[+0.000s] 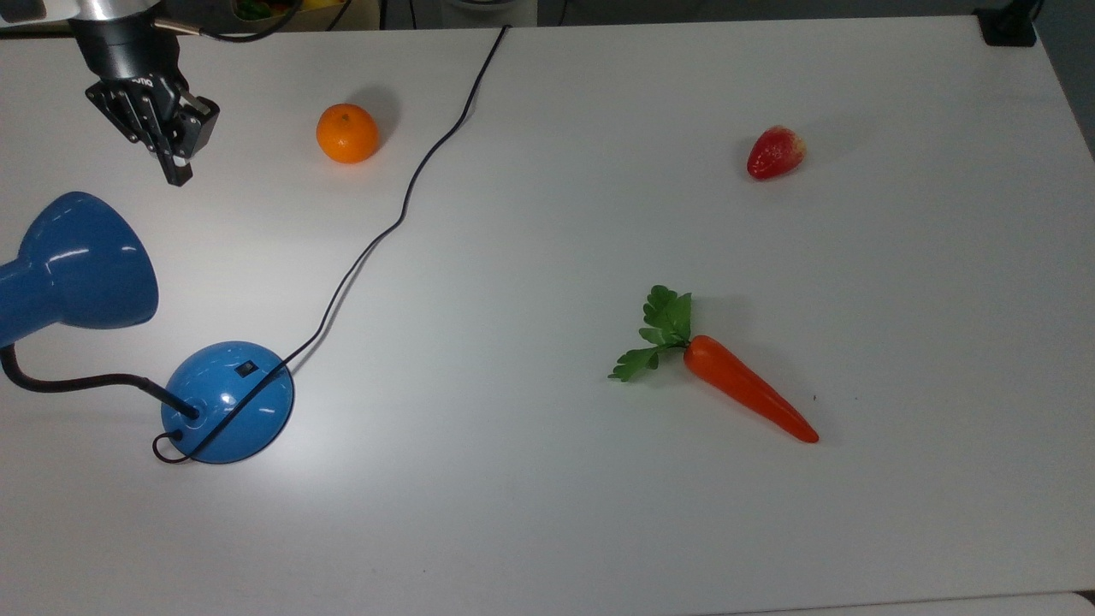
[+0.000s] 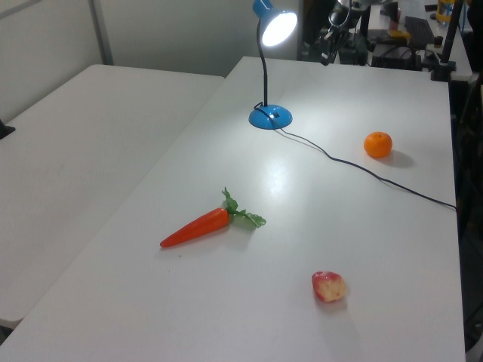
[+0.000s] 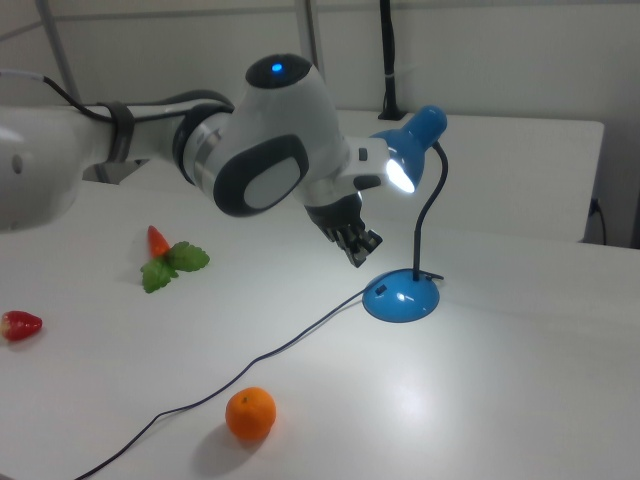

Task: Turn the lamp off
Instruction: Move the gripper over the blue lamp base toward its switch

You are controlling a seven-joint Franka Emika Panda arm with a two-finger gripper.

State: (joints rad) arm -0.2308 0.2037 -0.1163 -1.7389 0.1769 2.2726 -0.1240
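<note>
Near the top view's upper left corner, the hand (image 1: 177, 168) hangs in the air above the white desk (image 1: 599, 214), its fingers drawn together on nothing. Below it in the top view stands the lamp (image 1: 227, 402), its blue shade (image 1: 81, 261) just under the fingertips and its domed base with the small black switch (image 1: 247, 370) well apart. Its bulb glows in the right view, beside the hand.

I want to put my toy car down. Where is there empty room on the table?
The widest bare patch lies between the cord, strawberry and carrot. It is crowded near the lamp, orange and tool.
</note>
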